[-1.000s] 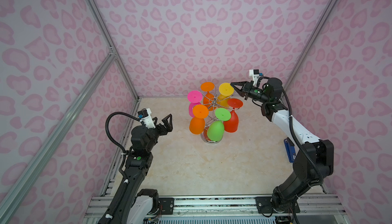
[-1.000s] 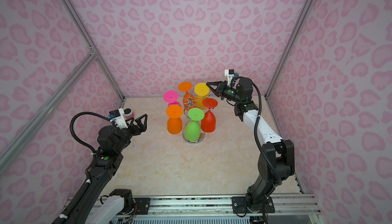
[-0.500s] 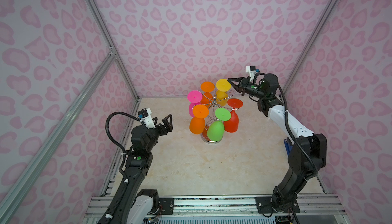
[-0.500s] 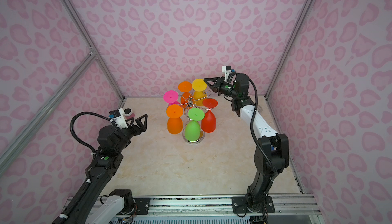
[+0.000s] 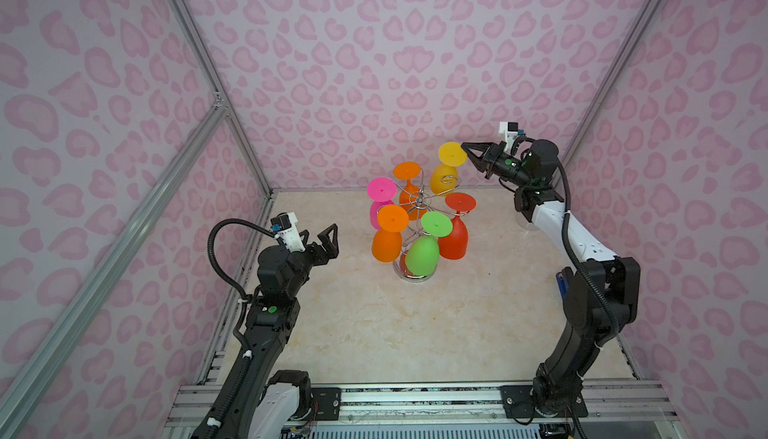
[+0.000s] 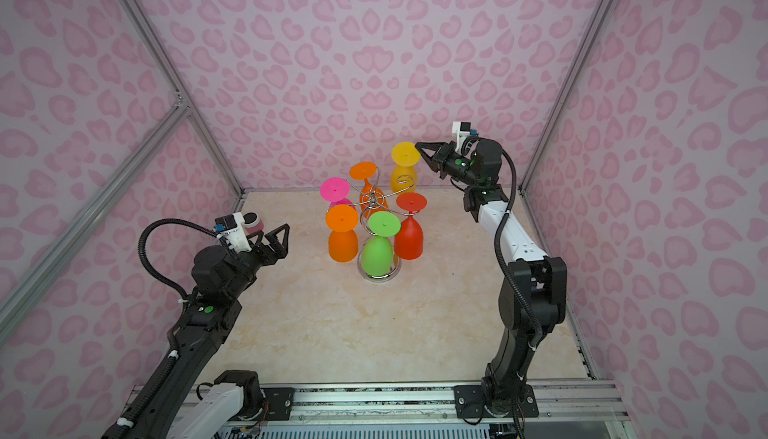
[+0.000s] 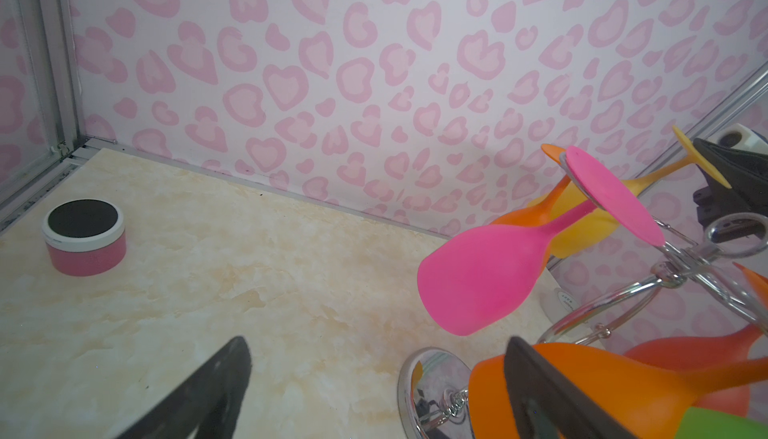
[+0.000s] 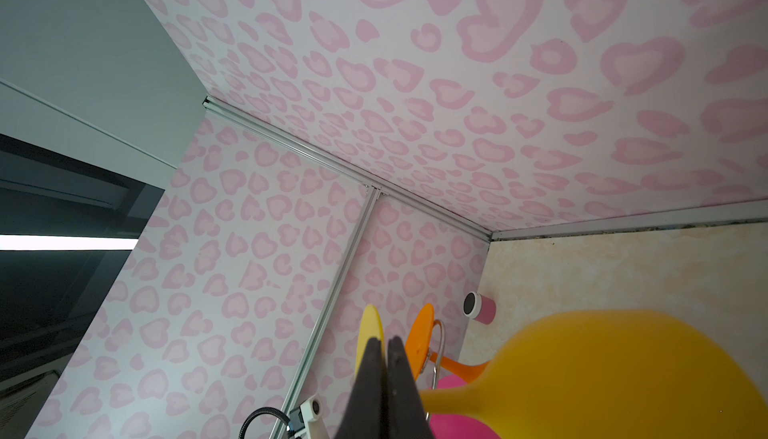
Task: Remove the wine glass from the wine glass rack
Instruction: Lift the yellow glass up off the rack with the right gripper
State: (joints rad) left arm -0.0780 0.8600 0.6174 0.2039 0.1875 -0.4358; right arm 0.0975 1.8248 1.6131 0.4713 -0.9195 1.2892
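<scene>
Partly, right pincer (image 8: 385, 340) hides foot of yellow wine glass (image 8: 615, 374).

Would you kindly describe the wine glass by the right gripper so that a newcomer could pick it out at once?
Mid-table stands the chrome wine glass rack, ringed by upside-down coloured glasses. At its back, toward the right arm, is the yellow wine glass, its foot pinched by the right gripper. It is the only yellow one; its neighbours are orange and red.
</scene>
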